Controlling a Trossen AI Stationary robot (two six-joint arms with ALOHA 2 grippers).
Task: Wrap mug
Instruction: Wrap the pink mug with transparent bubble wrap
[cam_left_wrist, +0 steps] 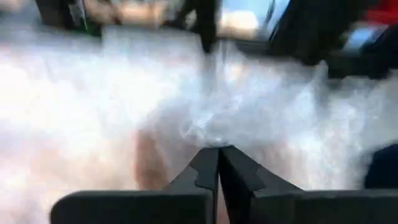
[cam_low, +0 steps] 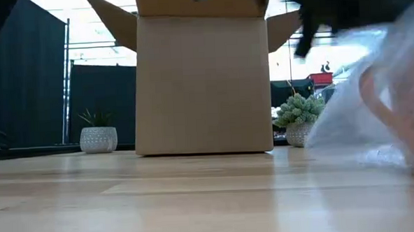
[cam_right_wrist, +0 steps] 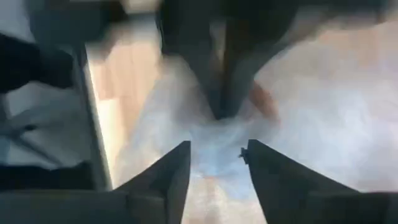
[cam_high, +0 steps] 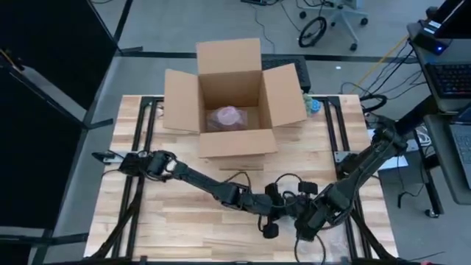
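Observation:
A mug [cam_low: 403, 118], pinkish and blurred, shows through clear bubble wrap [cam_low: 347, 124] that lies on the wooden table near its front middle. My left gripper [cam_left_wrist: 218, 149] is shut on a gathered bit of the wrap [cam_left_wrist: 208, 127]. My right gripper [cam_right_wrist: 214, 155] is open just in front of the same bunch of wrap [cam_right_wrist: 214, 134], facing the left gripper's fingers [cam_right_wrist: 227, 93]. In the high view both grippers meet at the table's near middle, left [cam_high: 283, 200] and right [cam_high: 300, 221]. My left gripper pinches a bunched fold of the bubble wrap [cam_left_wrist: 214, 138] between its two fingertips. The wrap spreads out beyond the fingers, over the mug's pinkish shape [cam_left_wrist: 149, 165]. How many layers are caught cannot be told.
An open cardboard box [cam_high: 229, 99] stands at the table's far middle, flaps spread, with a pale wrapped bundle [cam_high: 228, 116] inside. A small potted plant [cam_high: 314, 105] sits to the right of the box. Bare wood lies at the near left.

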